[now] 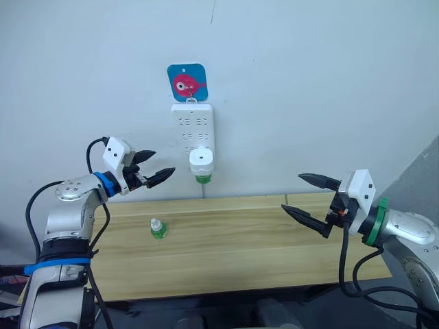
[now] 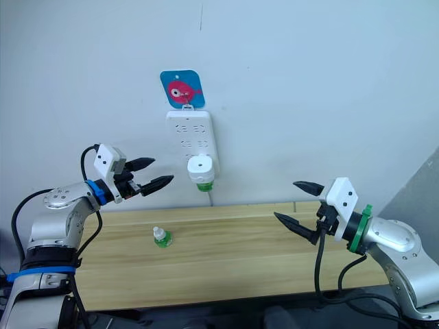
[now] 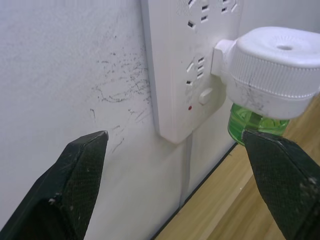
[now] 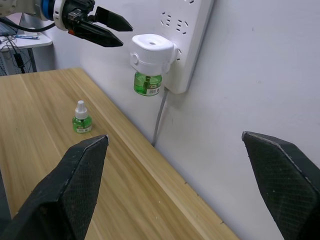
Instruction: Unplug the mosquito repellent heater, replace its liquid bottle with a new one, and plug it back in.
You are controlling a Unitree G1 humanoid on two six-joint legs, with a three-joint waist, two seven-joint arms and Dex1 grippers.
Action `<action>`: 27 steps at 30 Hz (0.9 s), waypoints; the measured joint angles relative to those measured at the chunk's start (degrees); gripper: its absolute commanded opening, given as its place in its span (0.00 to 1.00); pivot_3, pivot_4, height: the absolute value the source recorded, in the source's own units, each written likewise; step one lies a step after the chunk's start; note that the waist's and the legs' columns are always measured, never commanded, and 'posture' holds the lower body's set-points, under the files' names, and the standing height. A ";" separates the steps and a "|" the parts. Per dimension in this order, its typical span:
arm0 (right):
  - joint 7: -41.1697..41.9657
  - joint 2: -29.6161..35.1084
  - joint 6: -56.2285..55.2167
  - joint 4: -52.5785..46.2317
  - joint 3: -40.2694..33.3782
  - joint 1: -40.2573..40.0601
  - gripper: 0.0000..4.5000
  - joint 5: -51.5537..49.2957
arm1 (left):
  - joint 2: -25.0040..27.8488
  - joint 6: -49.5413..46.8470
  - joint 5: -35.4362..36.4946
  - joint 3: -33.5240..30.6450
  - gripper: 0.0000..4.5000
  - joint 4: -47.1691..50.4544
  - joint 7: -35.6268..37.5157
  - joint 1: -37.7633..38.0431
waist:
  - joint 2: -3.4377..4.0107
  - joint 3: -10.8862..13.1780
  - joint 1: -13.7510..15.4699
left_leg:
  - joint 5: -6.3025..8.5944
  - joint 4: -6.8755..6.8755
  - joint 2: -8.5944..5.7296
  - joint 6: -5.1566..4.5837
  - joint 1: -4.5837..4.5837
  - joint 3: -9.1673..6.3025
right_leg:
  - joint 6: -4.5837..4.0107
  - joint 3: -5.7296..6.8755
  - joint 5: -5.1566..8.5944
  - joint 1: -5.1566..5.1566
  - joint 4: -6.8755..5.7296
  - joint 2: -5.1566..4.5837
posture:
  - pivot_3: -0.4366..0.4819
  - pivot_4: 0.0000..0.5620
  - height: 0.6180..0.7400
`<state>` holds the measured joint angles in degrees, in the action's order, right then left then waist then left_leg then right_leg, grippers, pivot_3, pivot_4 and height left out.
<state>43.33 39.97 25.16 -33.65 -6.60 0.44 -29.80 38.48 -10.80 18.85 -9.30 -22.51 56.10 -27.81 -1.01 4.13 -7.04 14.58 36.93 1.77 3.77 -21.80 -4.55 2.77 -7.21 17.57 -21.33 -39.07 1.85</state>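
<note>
Left wrist view: the left gripper, fingers apart, faces the small white rounded plastic heater, plugged in. The right gripper, also spread, hangs well apart from it above the wooden bench.

A small green bottle with a white cap stands upright on the wooden table.

Wall: plain white, showing scuff marks beside the power strip.
Table: light wood, standing against wall.
Light: falling evenly.

white heater (green bottle beneath), plugged in
</note>
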 measured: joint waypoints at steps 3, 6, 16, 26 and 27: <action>-0.21 -0.01 0.02 0.00 0.16 0.25 0.99 0.33 | -0.20 0.00 -0.04 0.43 1.00 -1.53 0.91 -1.17 | -0.02 0.07 -0.17 | 0.00 0.00 -0.01 0.00 -0.01 -0.01 | 0.00 0.01 0.00 0.00 0.00 0.00 | 0.32 0.12 1.00; -0.74 -0.02 0.31 -0.02 0.62 0.79 0.99 0.45 | -1.04 0.98 -1.17 1.73 1.00 -5.81 1.26 -4.08 | -0.04 0.13 -0.31 | 0.00 0.02 -0.03 0.00 -0.01 -0.03 | 0.01 0.02 -0.01 0.01 0.00 0.00 | 0.32 0.12 1.00; -2.35 0.02 4.14 -3.75 1.28 2.82 0.99 -0.73 | -3.76 7.15 -4.36 3.87 1.00 -17.39 2.52 -10.49 | -0.04 0.22 -1.28 | 0.00 -0.01 -0.03 0.00 -0.07 -0.07 | 0.02 0.02 -0.01 -0.02 0.00 0.01 | 0.29 0.13 1.00; -4.21 -0.34 6.94 -5.06 1.30 3.72 0.99 -1.13 | -4.55 11.41 -6.38 4.58 1.00 -24.29 4.91 -14.35 | -0.06 0.38 -1.14 | -0.01 0.04 -0.06 0.00 -0.07 -0.09 | 0.07 0.04 -0.04 0.02 0.00 0.01 | 0.28 0.13 1.00; -4.48 -0.38 7.17 -5.15 1.30 3.82 0.99 -1.19 | -4.61 11.55 -6.51 4.63 1.00 -25.07 5.35 -14.91 | -0.07 0.40 -1.07 | -0.01 0.05 -0.07 0.00 -0.07 -0.11 | 0.07 0.04 -0.04 0.03 0.00 0.01 | 0.28 0.13 1.00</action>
<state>38.84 39.60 32.33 -38.80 -5.31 4.26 -30.99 33.87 0.75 12.34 -4.67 -47.58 61.45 -42.72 -1.08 4.53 -8.11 14.56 36.99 1.70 3.77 -21.87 -4.65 2.84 -7.17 17.53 -21.30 -39.07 1.86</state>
